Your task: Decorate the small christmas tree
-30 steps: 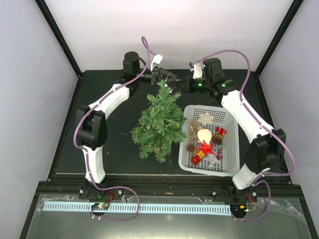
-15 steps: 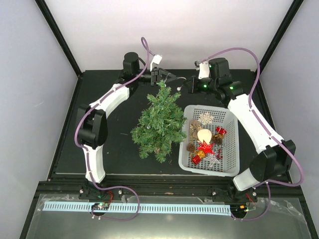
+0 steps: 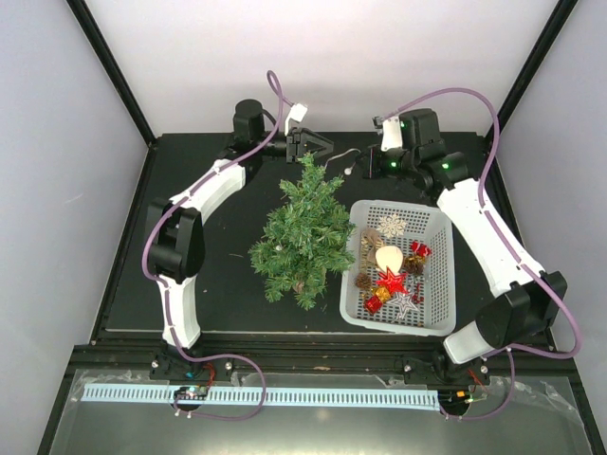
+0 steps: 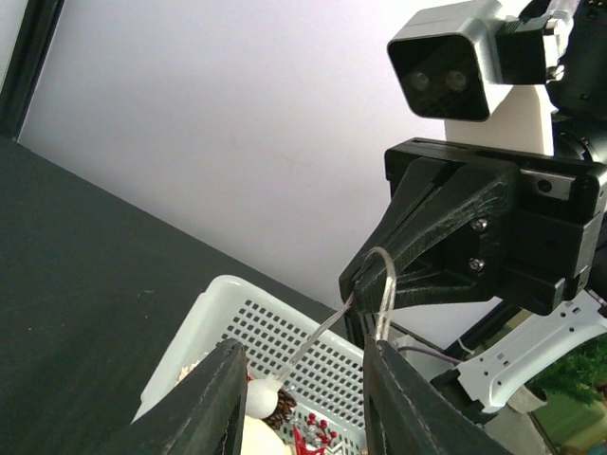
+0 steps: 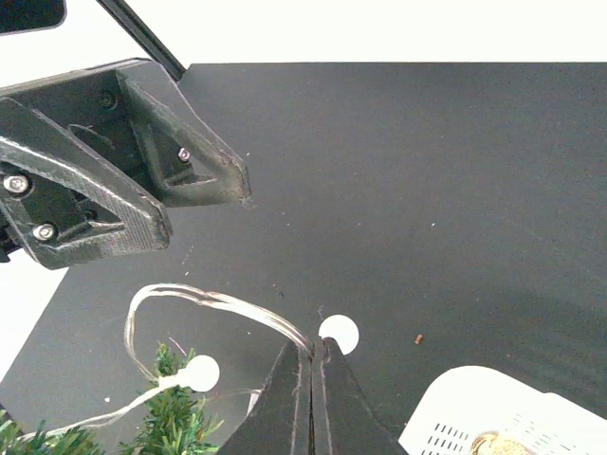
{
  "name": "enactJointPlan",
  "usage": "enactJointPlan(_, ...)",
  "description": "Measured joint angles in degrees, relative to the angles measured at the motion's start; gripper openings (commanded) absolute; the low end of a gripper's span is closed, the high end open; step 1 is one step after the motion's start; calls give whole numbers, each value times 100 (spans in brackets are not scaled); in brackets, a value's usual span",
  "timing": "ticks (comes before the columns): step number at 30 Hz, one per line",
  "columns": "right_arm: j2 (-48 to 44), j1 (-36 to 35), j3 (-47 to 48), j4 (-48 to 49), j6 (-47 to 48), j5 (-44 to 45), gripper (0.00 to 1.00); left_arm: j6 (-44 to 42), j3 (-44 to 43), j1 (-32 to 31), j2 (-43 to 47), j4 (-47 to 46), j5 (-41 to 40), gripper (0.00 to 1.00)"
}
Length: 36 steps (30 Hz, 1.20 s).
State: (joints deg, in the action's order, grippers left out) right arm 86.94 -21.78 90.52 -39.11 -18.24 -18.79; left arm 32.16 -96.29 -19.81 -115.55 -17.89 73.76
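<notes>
The small christmas tree (image 3: 303, 237) stands mid-table, its tip (image 5: 171, 417) at the lower left of the right wrist view. My right gripper (image 3: 364, 163) is shut (image 5: 311, 353) on a thin clear light string (image 5: 209, 301) with white round bulbs (image 5: 339, 334), held just right of the treetop. The string's loop (image 4: 384, 294) also shows in the left wrist view, pinched by the right fingertips. My left gripper (image 3: 321, 144) is open and empty (image 4: 303, 384) above the treetop, facing the right gripper a little apart from the loop.
A white basket (image 3: 438, 237) to the right of the tree holds a red star, a silver snowflake, small gift boxes, pine cones and a cream ball. The back wall is close behind both grippers.
My right gripper has drawn away to the right from the left gripper, taking the light string with it. The left arm has barely moved.
</notes>
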Motion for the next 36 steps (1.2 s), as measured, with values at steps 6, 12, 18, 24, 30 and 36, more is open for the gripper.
enactJointPlan(6,-50,0,330,-369,46,177,1,-122,-4,24,0,105,-33,65)
enactJointPlan(12,-57,0,931,-1051,81,286,1,-1019,-361,44,0,1178,-426,73)
enactJointPlan(18,-177,-20,1456,-2017,83,221,1,-1801,-599,201,0,2052,-1005,77)
enactJointPlan(24,-378,-485,1661,-2911,138,103,1,-2264,-629,481,0,2721,-1342,78)
enactJointPlan(30,-387,-778,2063,-3563,140,-131,1,-2673,-756,627,0,3355,-1462,79)
enactJointPlan(36,-601,-874,2426,-4024,111,-323,1,-2942,-763,706,2,3838,-1486,80)
